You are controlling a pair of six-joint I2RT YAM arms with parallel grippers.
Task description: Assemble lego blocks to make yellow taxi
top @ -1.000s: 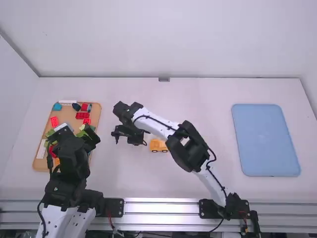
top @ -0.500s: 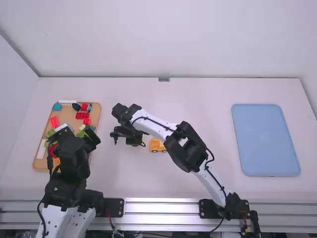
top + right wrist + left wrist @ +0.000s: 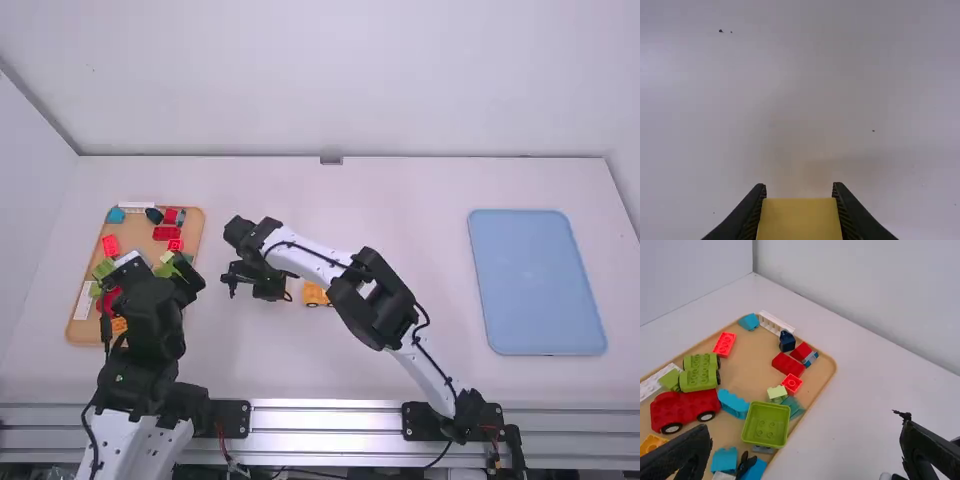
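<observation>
Because the right jaws pinch the yellow block [image 3: 800, 220] by its sides, its underside is probably free for pressing onto the wheeled yellow base [image 3: 315, 294], near them on the worktop [image 3: 400, 200]; the left jaws stand wide, empty, over the brick tray [image 3: 752, 372].
</observation>
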